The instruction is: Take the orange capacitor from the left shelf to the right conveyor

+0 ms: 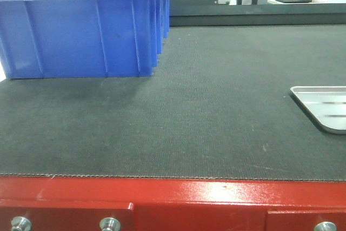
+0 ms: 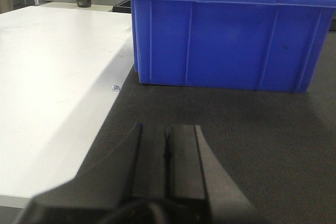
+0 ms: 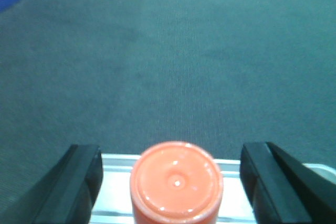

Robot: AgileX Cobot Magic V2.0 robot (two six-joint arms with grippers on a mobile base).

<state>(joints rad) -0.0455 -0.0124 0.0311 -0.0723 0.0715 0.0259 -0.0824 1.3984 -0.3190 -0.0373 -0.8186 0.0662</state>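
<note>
The left claw (image 2: 167,150) has its fingers pressed together; the right claw (image 3: 170,182) is spread wide.

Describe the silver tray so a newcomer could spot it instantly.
Start at the wide dark conveyor belt with its glossy red frame along the near edge. The silver tray lies flat on the belt at the far right, partly cut off by the picture's edge. Unlike the tall blue bin at back left, it is low, shiny metal with a rounded corner.
</note>
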